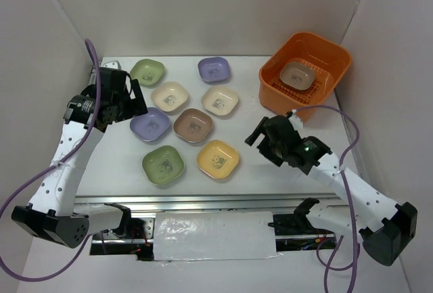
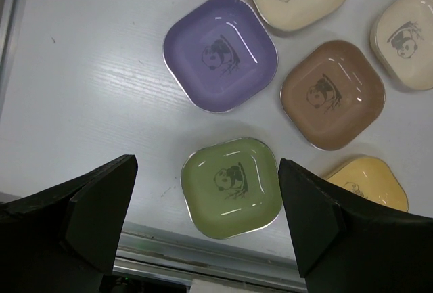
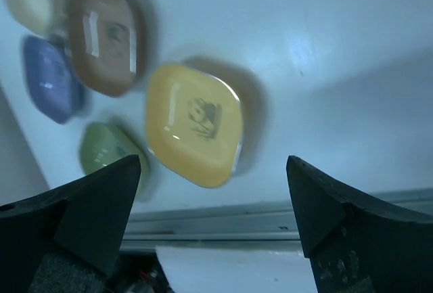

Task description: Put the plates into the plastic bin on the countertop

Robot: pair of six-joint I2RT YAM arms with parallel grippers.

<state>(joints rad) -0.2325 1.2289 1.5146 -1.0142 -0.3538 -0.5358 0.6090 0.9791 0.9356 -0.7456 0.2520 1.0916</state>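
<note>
Your left jaws stand wide open and hold nothing, hanging above the counter. A green plate lies below, between them, with a lilac plate just beyond it and a brown plate beyond and to the right. Your right jaws are likewise spread wide and empty, and the yellow plate lies below between them, blurred in the wrist view. Eight plates lie flat and close together on the counter. A ninth, brownish plate lies inside the orange bin, which stands beyond the right jaws. The plates seen close are glossy rounded squares, each with a dark panda print at its centre.
</note>
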